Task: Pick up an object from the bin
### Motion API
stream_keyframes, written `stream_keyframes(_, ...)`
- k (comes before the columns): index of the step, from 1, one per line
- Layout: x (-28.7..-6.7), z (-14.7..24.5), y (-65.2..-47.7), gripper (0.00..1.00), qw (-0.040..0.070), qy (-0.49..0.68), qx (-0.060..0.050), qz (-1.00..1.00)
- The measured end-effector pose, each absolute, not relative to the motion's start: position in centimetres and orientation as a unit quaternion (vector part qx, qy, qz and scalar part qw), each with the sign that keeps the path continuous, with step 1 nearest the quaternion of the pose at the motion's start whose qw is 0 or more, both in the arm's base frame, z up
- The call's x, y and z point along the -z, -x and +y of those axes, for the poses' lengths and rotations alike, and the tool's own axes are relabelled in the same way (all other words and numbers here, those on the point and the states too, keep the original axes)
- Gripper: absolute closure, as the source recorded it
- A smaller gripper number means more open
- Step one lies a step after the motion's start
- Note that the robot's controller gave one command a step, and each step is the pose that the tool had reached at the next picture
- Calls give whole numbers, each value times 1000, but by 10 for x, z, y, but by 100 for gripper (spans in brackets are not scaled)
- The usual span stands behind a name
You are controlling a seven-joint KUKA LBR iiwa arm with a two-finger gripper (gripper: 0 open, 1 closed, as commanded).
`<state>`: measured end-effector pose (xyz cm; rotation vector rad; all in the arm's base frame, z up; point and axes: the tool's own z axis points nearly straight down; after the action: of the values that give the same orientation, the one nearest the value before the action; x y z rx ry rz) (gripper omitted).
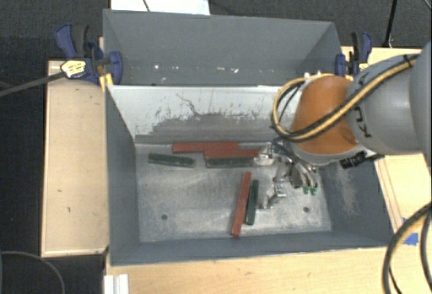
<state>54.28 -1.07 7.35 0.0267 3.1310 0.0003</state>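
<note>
My gripper (280, 188) hangs low over the right half of the bin floor, under the arm's orange cover. Just left of it lies a red-brown bar (239, 206), set diagonally, with a short dark green bar (251, 203) tight against its right side. The gripper is beside these two, not over them, and I see nothing held in it. Along the back wall lies a longer red-brown bar (210, 148), and a dark green bar (226, 162) rests against its front edge.
Another dark green bar (171, 160) lies at the back left of the floor. The bin's walls slope steeply, and the arm's bulk and cables cover the right rear corner. Bare floor lies at the front left.
</note>
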Motion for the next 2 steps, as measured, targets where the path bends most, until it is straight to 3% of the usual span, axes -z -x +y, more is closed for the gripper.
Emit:
stream_keyframes(1,-74,-11,-543,0,5,-8,0,1000)
stream_keyframes(2,-75,0,-537,0,4,68,1,998)
